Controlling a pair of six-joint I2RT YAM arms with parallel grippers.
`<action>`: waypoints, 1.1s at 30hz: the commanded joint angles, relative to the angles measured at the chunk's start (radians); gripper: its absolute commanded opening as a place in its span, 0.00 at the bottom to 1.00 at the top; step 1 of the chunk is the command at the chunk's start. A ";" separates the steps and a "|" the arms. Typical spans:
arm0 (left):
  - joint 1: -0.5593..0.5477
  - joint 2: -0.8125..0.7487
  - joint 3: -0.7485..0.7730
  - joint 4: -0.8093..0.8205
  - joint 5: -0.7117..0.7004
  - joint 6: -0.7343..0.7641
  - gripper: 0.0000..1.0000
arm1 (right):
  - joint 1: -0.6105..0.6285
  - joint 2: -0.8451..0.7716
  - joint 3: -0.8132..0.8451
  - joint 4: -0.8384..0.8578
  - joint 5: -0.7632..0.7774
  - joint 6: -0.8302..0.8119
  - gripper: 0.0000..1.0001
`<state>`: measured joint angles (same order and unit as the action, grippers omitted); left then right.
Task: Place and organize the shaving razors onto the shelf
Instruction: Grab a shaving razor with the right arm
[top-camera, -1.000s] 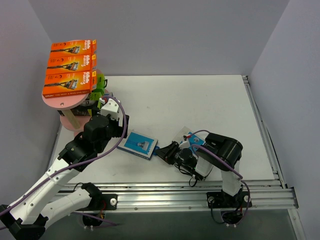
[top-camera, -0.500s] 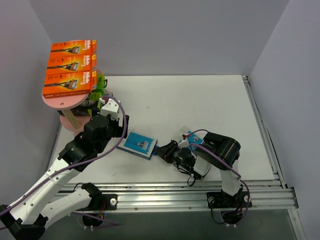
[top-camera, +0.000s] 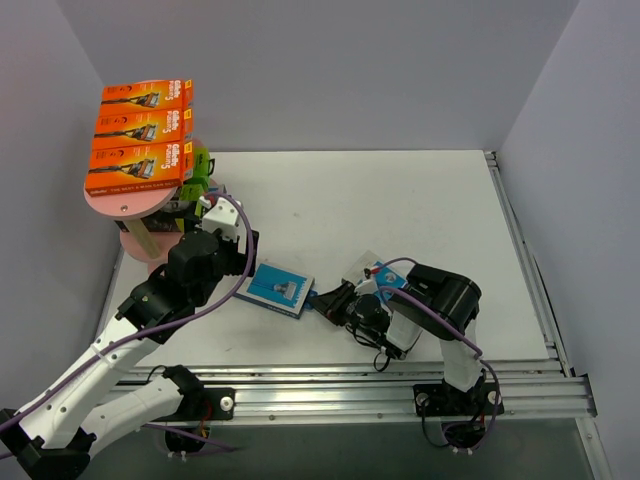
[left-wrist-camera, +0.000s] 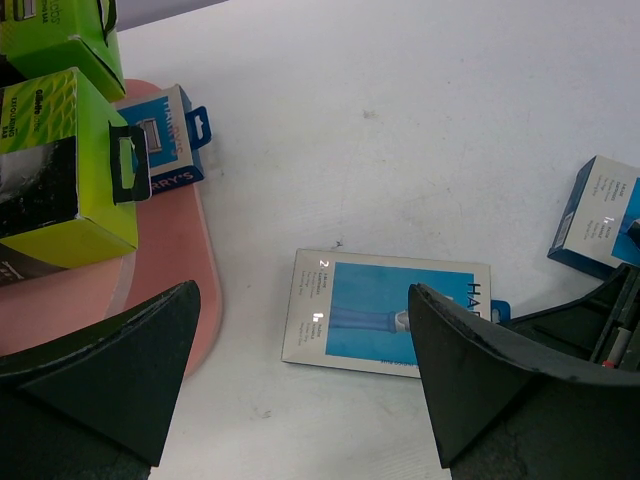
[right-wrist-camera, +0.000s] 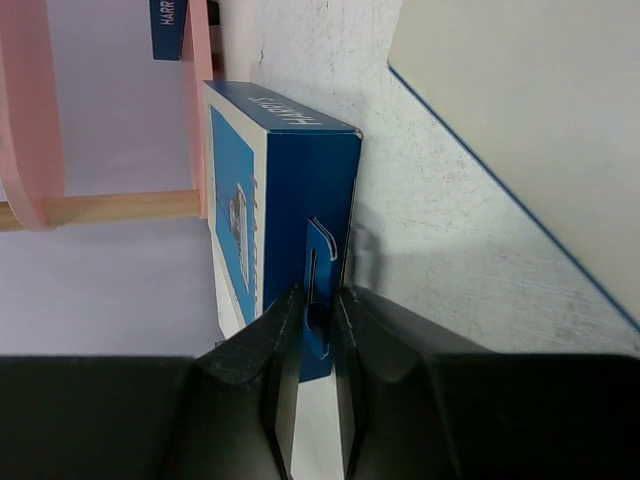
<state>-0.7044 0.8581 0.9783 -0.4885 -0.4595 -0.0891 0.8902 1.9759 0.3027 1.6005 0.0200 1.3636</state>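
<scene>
flat blue-and-grey cardboard razor pack (left-wrist-camera: 390, 312): "2" at one corner, "HA…" beside its hang tab, "HARR…" along its dark-blue side edge in the right wrist view; small blue-and-white razor pack (left-wrist-camera: 165, 130) at the pink oval shelf board (left-wrist-camera: 190, 270): "HARRY'S"; print on the lime-green boxes (left-wrist-camera: 60, 170) too small to read.

Jaws pinch the blue pack (right-wrist-camera: 300, 170) by its tab (right-wrist-camera: 321, 255) (pink shelf (right-wrist-camera: 25, 100) behind).

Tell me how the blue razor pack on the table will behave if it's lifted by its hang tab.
The blue razor pack is a flat, crisp-edged box, so it probably stays stiff. The hang tab between the jaws of the right gripper looks thin, so it may bend and let the pack swing.
</scene>
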 joint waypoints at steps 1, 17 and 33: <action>-0.006 -0.019 0.007 0.045 -0.008 0.005 0.94 | -0.002 0.049 -0.004 0.062 -0.029 0.092 0.12; -0.017 -0.059 0.014 0.038 -0.067 0.006 0.94 | -0.016 -0.049 0.127 -0.094 -0.089 0.022 0.00; -0.020 -0.197 -0.027 -0.032 -0.136 -0.015 0.94 | -0.069 -0.118 0.377 -0.309 -0.140 -0.046 0.00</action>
<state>-0.7204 0.6724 0.9703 -0.5392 -0.5705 -0.0937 0.8448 1.9331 0.6491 1.2926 -0.1143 1.3415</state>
